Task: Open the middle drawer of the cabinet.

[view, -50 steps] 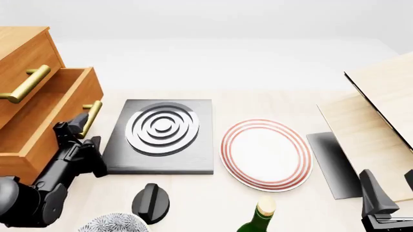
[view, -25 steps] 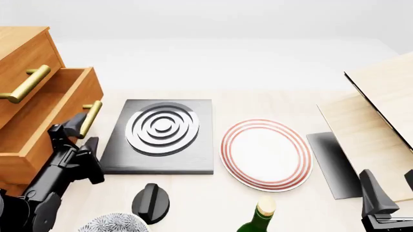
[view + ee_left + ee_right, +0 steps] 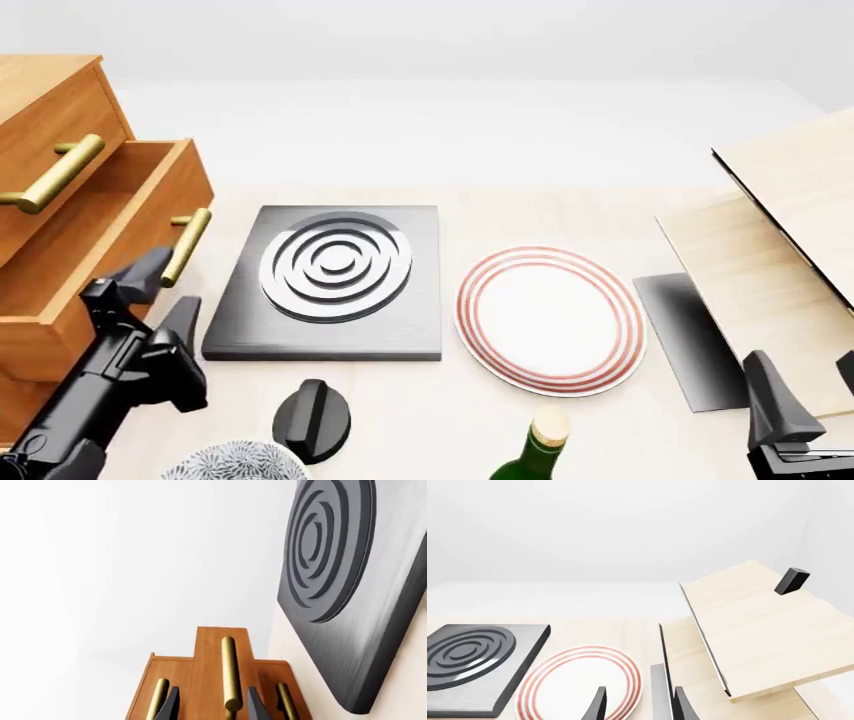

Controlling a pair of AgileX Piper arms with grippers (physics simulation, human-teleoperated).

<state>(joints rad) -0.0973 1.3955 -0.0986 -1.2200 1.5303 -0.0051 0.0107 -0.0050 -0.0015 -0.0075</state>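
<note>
Black and spread apart, the left hand [image 3: 138, 303] hung just clear of the middle drawer [image 3: 100, 245], which stood pulled out from the cabinet [image 3: 47, 100]. The right hand [image 3: 635, 705], fingers parted, held nothing above the counter [image 3: 441, 400].

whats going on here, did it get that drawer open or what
The middle drawer of the cabinet stands pulled out, well past the top drawer's front. The left gripper is open just in front of the drawer's brass handle, not gripping it. The right gripper sits idle at the table's near right, beside the pale wooden boards.
</note>
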